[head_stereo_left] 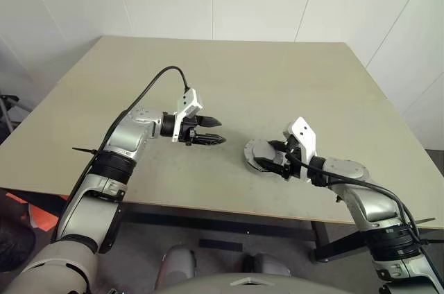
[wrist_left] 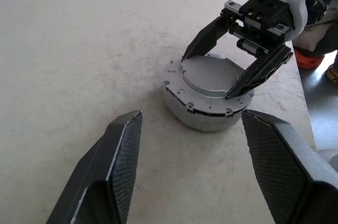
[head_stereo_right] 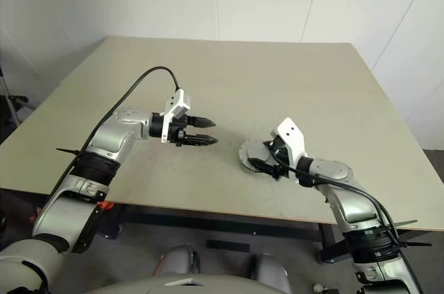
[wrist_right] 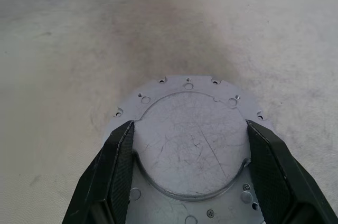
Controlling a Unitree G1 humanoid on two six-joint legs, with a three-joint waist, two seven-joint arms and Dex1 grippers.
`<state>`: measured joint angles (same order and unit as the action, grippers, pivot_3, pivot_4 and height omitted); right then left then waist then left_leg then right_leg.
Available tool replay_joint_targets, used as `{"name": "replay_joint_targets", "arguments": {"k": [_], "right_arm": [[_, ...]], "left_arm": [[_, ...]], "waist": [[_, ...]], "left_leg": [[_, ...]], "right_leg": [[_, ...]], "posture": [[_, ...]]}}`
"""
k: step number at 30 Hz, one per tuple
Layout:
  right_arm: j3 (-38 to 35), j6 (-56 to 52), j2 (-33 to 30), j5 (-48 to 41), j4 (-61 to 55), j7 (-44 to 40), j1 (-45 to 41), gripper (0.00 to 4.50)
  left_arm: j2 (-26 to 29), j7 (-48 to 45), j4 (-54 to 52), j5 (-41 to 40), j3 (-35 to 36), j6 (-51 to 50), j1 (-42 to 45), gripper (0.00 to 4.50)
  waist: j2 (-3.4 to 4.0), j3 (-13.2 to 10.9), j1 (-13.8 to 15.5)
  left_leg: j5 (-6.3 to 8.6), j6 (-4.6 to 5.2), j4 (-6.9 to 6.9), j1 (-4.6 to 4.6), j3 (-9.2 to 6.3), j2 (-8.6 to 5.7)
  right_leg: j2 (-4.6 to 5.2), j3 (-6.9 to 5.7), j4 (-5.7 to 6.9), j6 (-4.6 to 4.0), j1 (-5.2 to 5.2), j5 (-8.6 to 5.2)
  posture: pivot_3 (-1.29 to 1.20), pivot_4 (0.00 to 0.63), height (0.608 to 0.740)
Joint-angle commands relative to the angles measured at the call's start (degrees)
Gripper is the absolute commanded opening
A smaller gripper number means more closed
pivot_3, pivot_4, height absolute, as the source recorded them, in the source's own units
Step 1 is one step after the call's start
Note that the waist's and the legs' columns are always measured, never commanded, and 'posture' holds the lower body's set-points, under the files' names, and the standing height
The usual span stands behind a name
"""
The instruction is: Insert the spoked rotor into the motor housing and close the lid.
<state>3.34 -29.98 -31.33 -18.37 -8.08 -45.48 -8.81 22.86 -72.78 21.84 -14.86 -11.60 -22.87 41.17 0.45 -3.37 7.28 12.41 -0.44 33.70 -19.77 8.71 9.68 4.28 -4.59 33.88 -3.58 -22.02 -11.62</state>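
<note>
The lid [wrist_left: 208,78] sat closed on the motor housing [wrist_left: 203,115], hiding whatever lay inside. This stack stood near the right front of a beige table [head_stereo_left: 229,72] beside white walls. The right gripper [wrist_left: 231,63] straddled the lid's raised centre, fingers touching its 2 sides. The left gripper [head_stereo_left: 214,131] hovered spread, pointing right.

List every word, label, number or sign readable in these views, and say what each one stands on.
None: no text can be read anywhere.
The lid: plain grey metal with screw holes and scratches, no marking.
Left gripper and right gripper: black fingers, white camera mounts, nothing printed.
The table: bare, unmarked.
</note>
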Motion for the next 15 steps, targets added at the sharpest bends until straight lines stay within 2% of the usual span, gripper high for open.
{"name": "replay_joint_targets", "arguments": {"k": [1, 15], "right_arm": [[-1.68, -0.06, -0.31, -2.43, -1.42, -1.68, 0.05, 3.1], [3.16, 7.62, -1.3, 5.26, 0.34, -1.6, 0.22, 3.1]], "left_arm": [[0.27, 0.11, -1.71, -0.82, 1.07, 0.21, 0.79, 3.19], [0.64, 0.46, -2.69, -1.17, 1.03, -0.56, 0.37, 3.19]], "waist": [[0.0, 0.0, 0.02], [0.0, 0.0, -0.07]], "left_leg": [[0.01, 0.01, 0.0, -0.01, 0.0, 0.0], [0.0, 0.01, 0.01, -0.2, 0.01, 0.0]], "right_leg": [[0.0, 0.0, 0.0, -0.01, -0.01, 0.0], [0.0, -0.01, 0.0, -0.01, -0.19, 0.0]], "posture": [[0.0, 0.0, 0.74], [0.0, 0.0, 0.74]]}}
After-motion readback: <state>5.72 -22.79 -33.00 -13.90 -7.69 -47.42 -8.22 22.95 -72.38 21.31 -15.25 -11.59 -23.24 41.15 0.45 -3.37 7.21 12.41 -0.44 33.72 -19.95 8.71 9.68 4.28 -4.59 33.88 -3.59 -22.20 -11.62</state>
